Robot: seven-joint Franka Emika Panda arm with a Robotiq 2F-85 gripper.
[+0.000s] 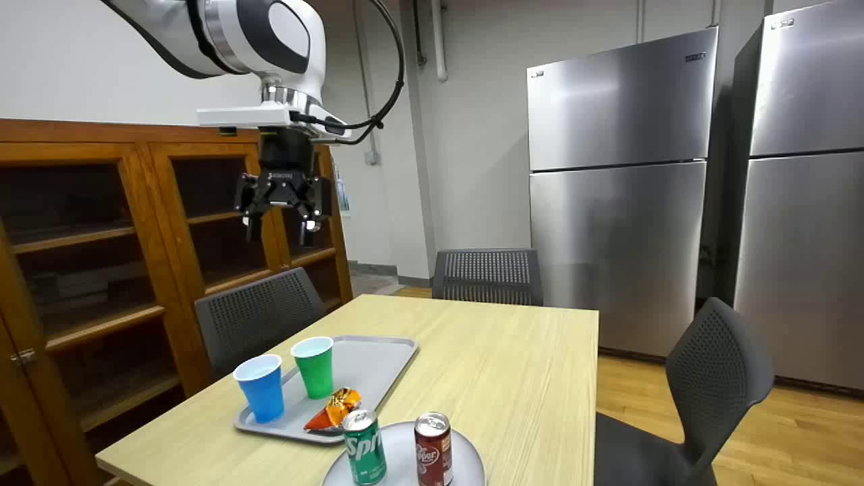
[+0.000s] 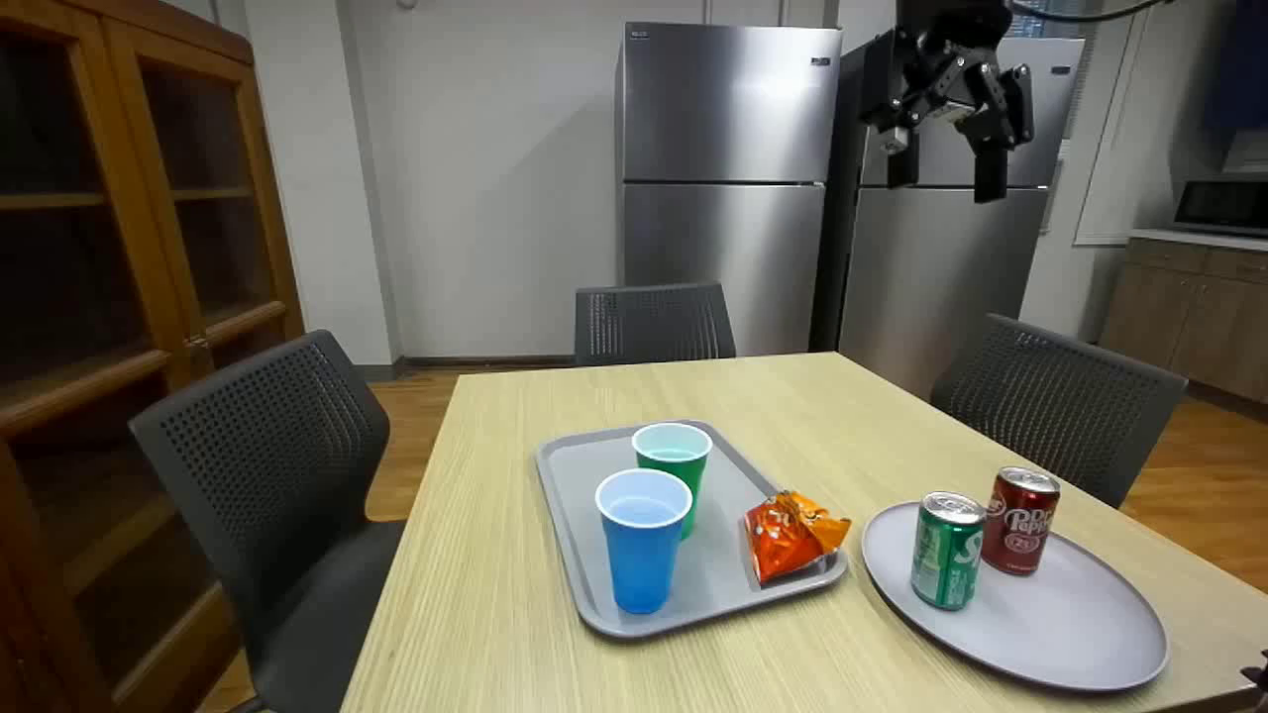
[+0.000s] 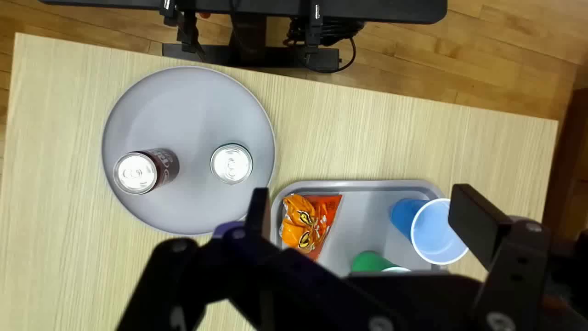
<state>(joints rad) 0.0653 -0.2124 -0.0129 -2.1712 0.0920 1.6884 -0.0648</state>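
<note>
Your Robotiq gripper [image 1: 280, 231] hangs released and empty above the table [image 3: 349, 138]. Toward its right edge in the wrist view, a tray [image 3: 363, 185] holds a blue cup [image 3: 436, 230] and green cup [image 3: 369, 262]; an off-centre descent could tip either.

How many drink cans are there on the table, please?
2: the green Sprite can, nearer the gray tray, and the dark red Dr Pepper can, both standing on the round plate.

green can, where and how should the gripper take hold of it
Likely best from straight above, closing the fingers around the upper side wall of the green can: it stands upright and round, and the red can beside it could crowd an approach from that side.
</note>
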